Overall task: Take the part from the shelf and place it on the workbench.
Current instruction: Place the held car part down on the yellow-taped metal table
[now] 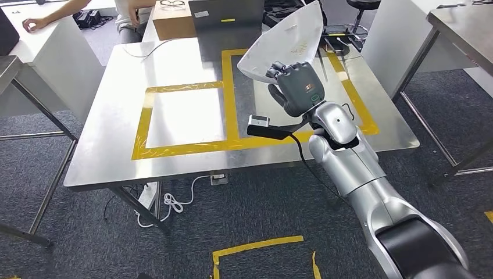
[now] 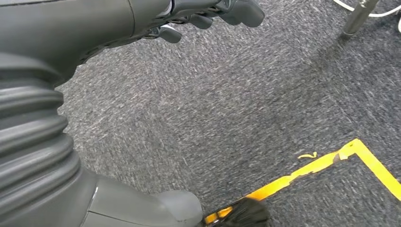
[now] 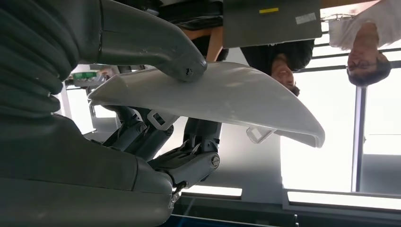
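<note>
The part (image 1: 288, 43) is a pale, curved, thin shell, perhaps plastic.

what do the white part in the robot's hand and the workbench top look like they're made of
The white part, gripped by the right hand, looks like moulded plastic with a matte finish: a thin curved shell with small moulded clips on its inner face, seen in the right wrist view. The workbench top looks like brushed stainless steel: silver, with soft blurred reflections, edged by yellow tape squares.

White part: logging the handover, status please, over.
Right hand grips white part above workbench. Left hand hangs over carpet, holding nothing. Taped zone ahead, laptop behind it.
</note>
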Robot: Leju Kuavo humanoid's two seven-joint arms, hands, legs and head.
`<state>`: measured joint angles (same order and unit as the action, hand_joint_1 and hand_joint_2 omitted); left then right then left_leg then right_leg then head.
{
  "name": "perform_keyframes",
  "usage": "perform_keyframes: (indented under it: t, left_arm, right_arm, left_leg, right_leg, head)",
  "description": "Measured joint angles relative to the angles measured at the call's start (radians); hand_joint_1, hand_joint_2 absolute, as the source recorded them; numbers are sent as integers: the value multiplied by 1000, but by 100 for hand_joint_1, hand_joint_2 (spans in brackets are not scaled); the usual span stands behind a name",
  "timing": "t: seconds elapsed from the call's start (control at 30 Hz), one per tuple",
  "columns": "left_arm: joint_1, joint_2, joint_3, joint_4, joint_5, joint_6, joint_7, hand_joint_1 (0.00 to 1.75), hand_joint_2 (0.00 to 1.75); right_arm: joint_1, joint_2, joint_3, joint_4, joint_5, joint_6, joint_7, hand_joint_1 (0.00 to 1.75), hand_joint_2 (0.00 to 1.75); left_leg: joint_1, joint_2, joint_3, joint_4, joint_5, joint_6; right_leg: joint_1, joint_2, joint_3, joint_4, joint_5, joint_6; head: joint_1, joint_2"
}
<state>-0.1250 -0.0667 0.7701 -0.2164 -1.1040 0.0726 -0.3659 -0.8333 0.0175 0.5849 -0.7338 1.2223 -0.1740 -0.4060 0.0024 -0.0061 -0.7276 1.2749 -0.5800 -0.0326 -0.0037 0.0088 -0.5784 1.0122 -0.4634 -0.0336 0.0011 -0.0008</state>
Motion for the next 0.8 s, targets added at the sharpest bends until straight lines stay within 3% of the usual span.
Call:
perform_keyframes:
  t: [0.1,0.17,0.23,0.3,0.4,0.47,0.5,0.6,0.63,0.67,0.8]
  left_arm:
    - [2,-1,0,2,0,0,1,0,175]
    - [2,-2,0,3,0,-1,3,0,175]
    - [2,-4,0,3,3,-1,4,0,175]
    - [2,-8,0,3,6,-1,3,0,175]
    - [1,-11,0,3,8,-1,0,0,175]
    - [3,-14,0,4,8,-1,-2,0,175]
    - [4,-15,0,4,8,-1,-3,0,175]
    - [4,-20,0,4,9,-1,-3,0,175]
    - [3,-21,0,4,9,-1,-3,0,175]
    - [3,-21,0,4,9,-1,-3,0,175]
    - [3,-21,0,3,9,-1,-4,0,175]
  right_arm:
    - [-3,6,2,10,0,6,1,175,175]
    - [-8,11,4,20,2,14,1,175,175]
    - [-18,15,6,30,4,23,1,175,175]
    - [-33,20,9,41,3,27,1,175,175]
    - [-47,26,19,59,4,27,3,175,175]
    - [-44,28,21,70,4,26,6,175,175]
    - [-44,29,22,75,5,26,7,175,175]
    - [-46,30,22,85,5,24,7,175,175]
    - [-48,31,23,88,6,24,7,175,175]
    - [-49,32,24,90,6,24,7,175,175]
    - [-52,38,26,98,6,24,8,175,175]
  left_leg:
    - [-4,0,44,-193,145,16]
    - [-9,1,63,-263,194,29]
    - [-9,1,74,-271,191,40]
    - [-4,0,87,-274,186,51]
    - [-2,0,104,-275,168,62]
    - [-2,-3,119,-273,152,62]
    - [-2,-5,128,-270,142,61]
    - [-3,-9,159,-263,112,52]
    - [-4,-9,165,-262,104,47]
    - [-4,-9,168,-261,99,41]
    - [-5,-6,169,-230,87,16]
  right_leg:
    - [3,1,36,0,-30,5]
    - [5,4,45,-1,-43,15]
    - [7,6,48,2,-46,26]
    - [6,3,23,51,-47,35]
    - [2,-1,-93,231,-104,49]
    - [0,-2,-153,295,-133,53]
    - [-1,-2,-159,278,-117,52]
    - [2,-5,-105,86,17,41]
    - [5,-6,-89,36,41,37]
    - [8,-7,-81,8,53,32]
    - [5,-5,-52,-6,46,5]
  head:
    - [0,0]
    - [0,0]
    - [2,0]
    - [3,0]
    - [4,0]
    - [4,0]
    - [4,0]
    - [4,0]
    - [4,0]
    - [4,0]
    - [2,0]
